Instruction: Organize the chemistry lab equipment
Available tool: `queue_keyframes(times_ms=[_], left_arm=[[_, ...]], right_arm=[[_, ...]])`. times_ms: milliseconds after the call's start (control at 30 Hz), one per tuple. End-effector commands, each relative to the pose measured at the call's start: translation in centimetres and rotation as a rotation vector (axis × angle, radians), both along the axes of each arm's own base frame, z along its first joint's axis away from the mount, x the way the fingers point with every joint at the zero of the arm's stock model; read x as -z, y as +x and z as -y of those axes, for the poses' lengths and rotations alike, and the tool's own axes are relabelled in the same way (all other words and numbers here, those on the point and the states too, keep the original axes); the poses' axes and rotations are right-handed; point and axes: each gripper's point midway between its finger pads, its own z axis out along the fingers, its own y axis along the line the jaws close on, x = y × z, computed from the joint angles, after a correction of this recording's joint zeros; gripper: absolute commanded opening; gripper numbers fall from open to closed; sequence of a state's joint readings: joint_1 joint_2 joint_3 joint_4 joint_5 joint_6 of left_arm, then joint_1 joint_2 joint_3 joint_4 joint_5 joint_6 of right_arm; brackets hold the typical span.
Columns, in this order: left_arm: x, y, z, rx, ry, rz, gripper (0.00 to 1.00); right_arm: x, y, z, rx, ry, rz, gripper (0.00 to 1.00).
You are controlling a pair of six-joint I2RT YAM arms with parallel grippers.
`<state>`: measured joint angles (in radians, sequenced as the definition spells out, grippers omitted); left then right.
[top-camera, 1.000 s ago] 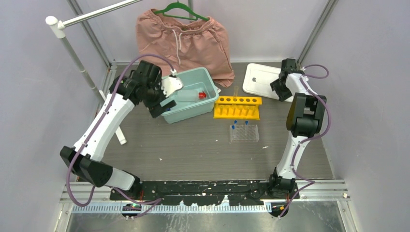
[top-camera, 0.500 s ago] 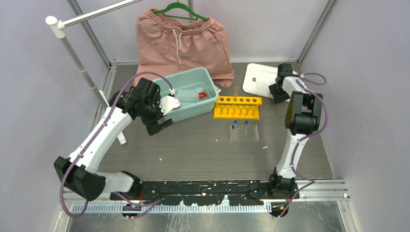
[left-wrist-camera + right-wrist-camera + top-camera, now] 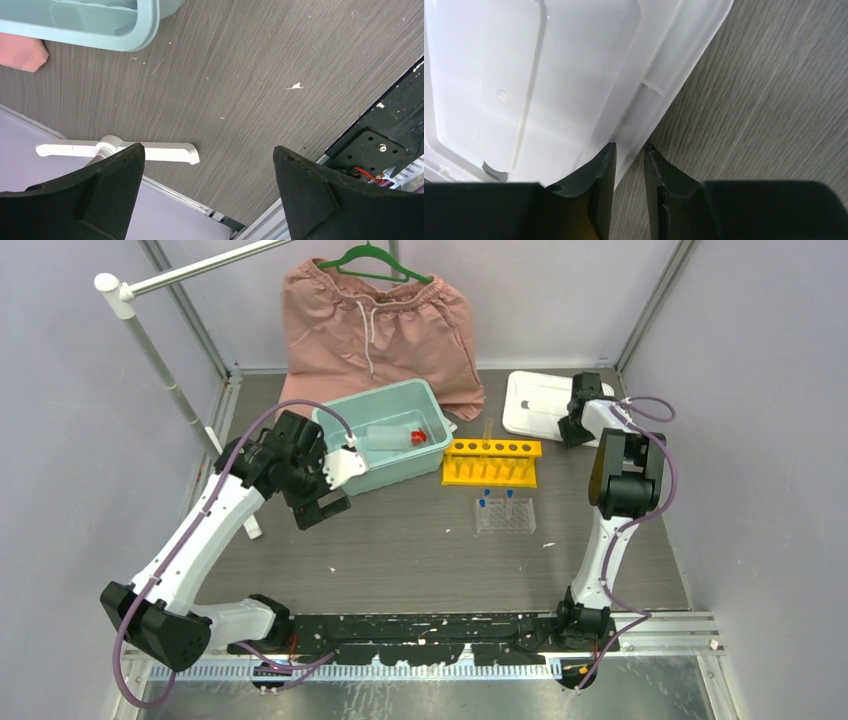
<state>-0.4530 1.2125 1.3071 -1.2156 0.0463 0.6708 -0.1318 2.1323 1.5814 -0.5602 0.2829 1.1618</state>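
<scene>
The white squeeze bottle [image 3: 390,437] with its red nozzle lies inside the teal bin [image 3: 396,469]. The yellow rack [image 3: 490,462] stands right of the bin, with a clear test tube standing in it. The clear rack [image 3: 505,516] in front holds three blue-capped tubes [image 3: 482,504]. My left gripper [image 3: 325,503] is open and empty, in front of the bin's near-left corner; its wrist view [image 3: 207,147] shows bare table and the end of a white foot between the fingers. My right gripper [image 3: 570,430] is at the white lid's [image 3: 533,403] front edge; in its wrist view [image 3: 630,145] the fingers pinch the lid's rim [image 3: 644,100].
Pink shorts [image 3: 380,325] on a green hanger hang at the back. A white pole [image 3: 160,365] rises at the left, and its white foot [image 3: 150,151] lies on the table near my left gripper. The bin's corner [image 3: 100,30] shows in the left wrist view.
My left arm has drawn back from the bin's rim toward the near left. My right gripper has come down at the lid's front edge.
</scene>
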Motion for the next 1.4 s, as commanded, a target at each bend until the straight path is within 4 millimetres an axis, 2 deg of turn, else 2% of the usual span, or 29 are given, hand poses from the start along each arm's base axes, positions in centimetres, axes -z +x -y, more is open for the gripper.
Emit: queue_keyframes(times_ms=[0,100,200,367,467,600,767,933,1067,1167,1367], left_arm=[[-0.8,-0.6,-0.7,0.026,0.024,0.006,1.0],[-0.8,-0.8,-0.9,0.036,0.033,0.004,1.0],[-0.9,-0.8,-0.9,0.034,0.037,0.009,1.0],[-0.9,-0.6,-1.1,0.035,0.046,0.016,1.0],[-1.0,-0.5,-1.3,0.041,0.056,0.029,1.0],[-1.1,-0.5,-1.3,0.053,0.06,0.035,1.0],[-1.4,-0.5,-1.4,0.063,0.065,0.038,1.0],[-1.9,-0.4,-1.3,0.06,0.06,0.044,1.0],[-2.4,-0.6,-1.7,0.071,0.078,0.058,1.0],[-3.1,-0.4,-2.1,0.071,0.095,0.082,1.0],[-4.2,-0.3,-1.9,0.077,0.083,0.096,1.0]], right_arm=[[-1.7,0.4,0.3,0.053,-0.018,0.066,0.33],[-2.1,0.4,0.2,0.045,-0.021,0.088,0.34],[-2.1,0.2,0.3,0.04,-0.024,0.089,0.3],[-0.9,-0.3,0.0,0.037,-0.014,0.064,0.18],[-0.2,-0.1,-0.4,0.032,0.003,0.067,0.14],[-0.7,0.5,-0.6,0.027,0.017,0.093,0.03],[-4.2,1.7,-0.3,0.06,0.008,0.225,0.01],[-8.9,3.1,0.1,0.095,0.008,0.385,0.01],[-13.1,3.3,0.6,0.125,-0.017,0.504,0.01],[-15.0,2.9,0.9,0.133,-0.034,0.554,0.01],[-17.3,2.1,0.9,0.131,-0.044,0.627,0.01]])
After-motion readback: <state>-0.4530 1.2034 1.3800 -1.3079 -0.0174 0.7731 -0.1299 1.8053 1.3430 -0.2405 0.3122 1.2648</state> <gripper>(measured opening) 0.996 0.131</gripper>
